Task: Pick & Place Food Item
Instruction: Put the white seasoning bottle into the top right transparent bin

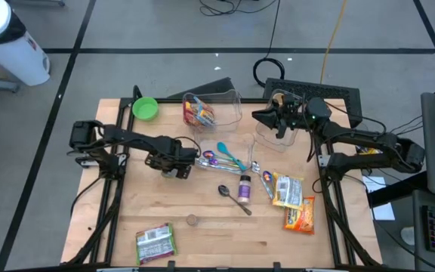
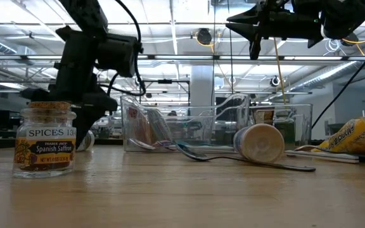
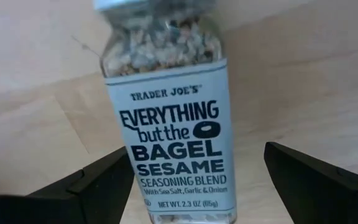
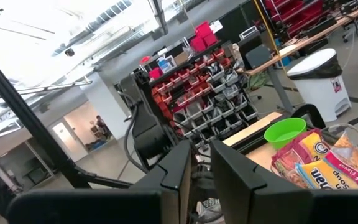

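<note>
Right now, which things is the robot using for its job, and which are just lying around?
For the job:
bagel seasoning jar, lying on the table
left gripper, open around that jar

Just lying about:
green bowl
saffron jar
metal spoon
orange snack packet
green packet
right gripper, waiting raised at the table's far side

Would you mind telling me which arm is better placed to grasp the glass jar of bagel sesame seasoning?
The left. Its tool is open, with the glass jar of bagel sesame seasoning between its fingers; the right tool is raised by the clear bins, far from the jar.
</note>
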{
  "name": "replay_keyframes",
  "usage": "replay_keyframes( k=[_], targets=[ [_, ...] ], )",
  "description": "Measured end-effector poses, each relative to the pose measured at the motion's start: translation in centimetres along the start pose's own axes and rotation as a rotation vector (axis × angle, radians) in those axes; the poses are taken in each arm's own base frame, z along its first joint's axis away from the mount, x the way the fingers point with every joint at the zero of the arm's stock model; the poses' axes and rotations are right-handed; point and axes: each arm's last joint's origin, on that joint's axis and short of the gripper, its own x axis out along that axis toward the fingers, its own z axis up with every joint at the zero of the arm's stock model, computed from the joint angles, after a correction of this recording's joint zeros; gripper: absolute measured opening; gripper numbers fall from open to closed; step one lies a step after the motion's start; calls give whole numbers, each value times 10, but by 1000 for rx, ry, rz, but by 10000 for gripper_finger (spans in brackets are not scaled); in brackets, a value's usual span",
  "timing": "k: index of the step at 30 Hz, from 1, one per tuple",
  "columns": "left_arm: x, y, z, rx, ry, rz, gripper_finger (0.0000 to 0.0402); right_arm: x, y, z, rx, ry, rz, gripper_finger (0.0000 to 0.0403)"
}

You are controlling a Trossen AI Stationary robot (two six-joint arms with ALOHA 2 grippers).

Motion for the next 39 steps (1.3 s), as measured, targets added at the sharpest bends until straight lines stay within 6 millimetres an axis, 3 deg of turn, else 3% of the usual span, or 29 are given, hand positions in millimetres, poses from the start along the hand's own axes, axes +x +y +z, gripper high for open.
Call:
replay_keyframes(
  k=[10, 19, 28, 33, 39],
  targets=[
    [6, -2, 0, 36, 62, 15, 338, 0, 0, 0, 11, 0, 1, 54],
    [6, -2, 0, -2, 59, 14, 207, 0, 0, 0, 10, 0, 1, 54],
    [3, 1, -3, 40, 33, 44, 206, 0, 0, 0, 11, -1, 1, 54],
    [-13, 16, -19, 87, 64, 90, 206, 0, 1, 1, 10, -7, 5, 54],
    [-49, 39, -47, 129, 35, -11, 206, 0, 2, 2, 1, -23, 16, 54]
  ],
)
